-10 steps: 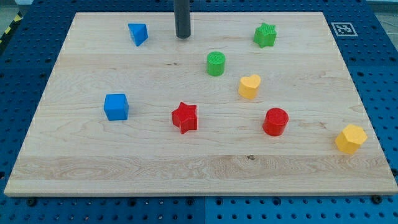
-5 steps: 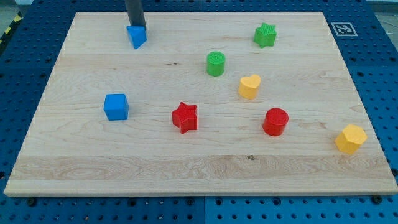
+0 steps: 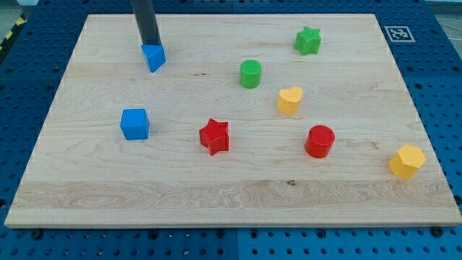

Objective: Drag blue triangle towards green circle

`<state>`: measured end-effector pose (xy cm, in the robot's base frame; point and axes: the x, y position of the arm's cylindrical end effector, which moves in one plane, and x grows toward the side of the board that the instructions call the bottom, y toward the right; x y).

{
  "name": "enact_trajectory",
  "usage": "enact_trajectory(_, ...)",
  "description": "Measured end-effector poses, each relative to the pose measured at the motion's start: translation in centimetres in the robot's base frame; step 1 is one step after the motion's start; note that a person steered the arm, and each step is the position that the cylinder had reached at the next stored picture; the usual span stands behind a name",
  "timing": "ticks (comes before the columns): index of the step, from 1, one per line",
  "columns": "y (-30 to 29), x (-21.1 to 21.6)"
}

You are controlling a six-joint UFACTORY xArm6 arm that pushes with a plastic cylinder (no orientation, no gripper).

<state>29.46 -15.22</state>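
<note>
The blue triangle (image 3: 154, 57) lies on the wooden board (image 3: 231, 180) near the view's top left. My tip (image 3: 149, 44) stands right behind it, touching its upper left edge. The green circle (image 3: 250, 74) sits well to the right of the triangle and a little lower, apart from it.
A green star (image 3: 307, 40) is at the top right. A yellow heart (image 3: 289, 100) lies just below and right of the green circle. A blue cube (image 3: 135, 123), a red star (image 3: 214, 136), a red circle (image 3: 320, 141) and a yellow hexagon (image 3: 406, 160) lie across the lower half.
My tip has swung from the top middle leftward to behind the blue triangle. The triangle has shifted down and slightly left. Other blocks have not moved.
</note>
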Motion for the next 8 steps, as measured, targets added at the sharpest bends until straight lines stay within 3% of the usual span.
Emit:
enact_trajectory(2,0.1,0.7)
enact_trajectory(5,-6.2,1.3)
enact_trajectory(8,-3.5,2.8)
